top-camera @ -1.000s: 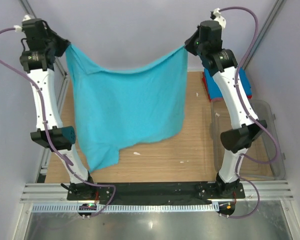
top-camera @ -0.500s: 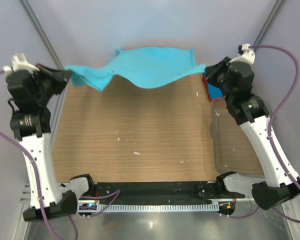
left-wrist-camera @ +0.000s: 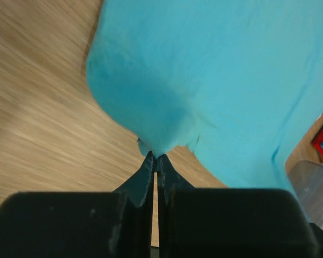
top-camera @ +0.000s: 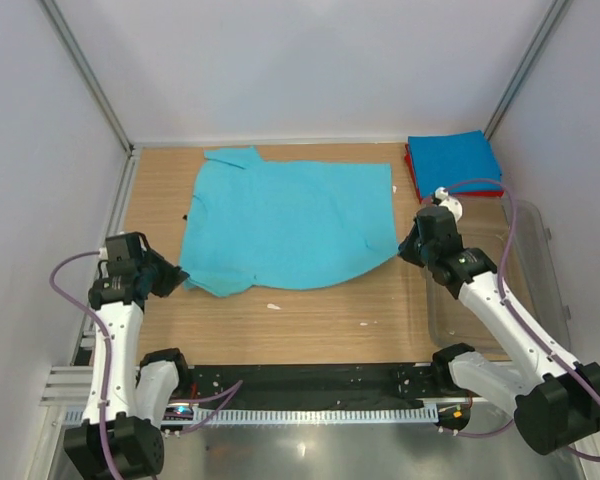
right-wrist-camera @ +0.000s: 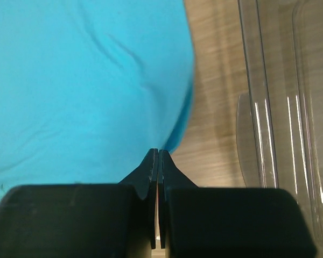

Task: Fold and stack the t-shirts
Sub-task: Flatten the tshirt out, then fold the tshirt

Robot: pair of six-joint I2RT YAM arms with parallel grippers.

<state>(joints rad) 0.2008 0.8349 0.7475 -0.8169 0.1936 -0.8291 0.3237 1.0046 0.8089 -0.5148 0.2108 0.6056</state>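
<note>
The turquoise t-shirt (top-camera: 290, 225) lies spread flat on the wooden table (top-camera: 320, 320), collar end toward the left. My left gripper (top-camera: 177, 276) sits low at the shirt's near-left corner, shut on a pinch of the cloth (left-wrist-camera: 220, 70) at its tips (left-wrist-camera: 155, 156). At the near-right corner my right gripper (top-camera: 404, 247) is shut on the hem, and the cloth (right-wrist-camera: 81, 80) runs up to its tips (right-wrist-camera: 158, 151). A blue folded t-shirt (top-camera: 455, 160) rests on a red folded t-shirt (top-camera: 412, 172) at the far right corner.
A clear plastic tub (top-camera: 510, 290) stands on the right side of the table, just right of my right gripper, and shows in the right wrist view (right-wrist-camera: 280, 107). White walls and a metal frame close in the table. A few small white specks (top-camera: 273, 306) lie near the front.
One second ago both grippers held the shirt hanging high. They swung it out over the far side, then came down toward the near edge, laying it flat on the table.
</note>
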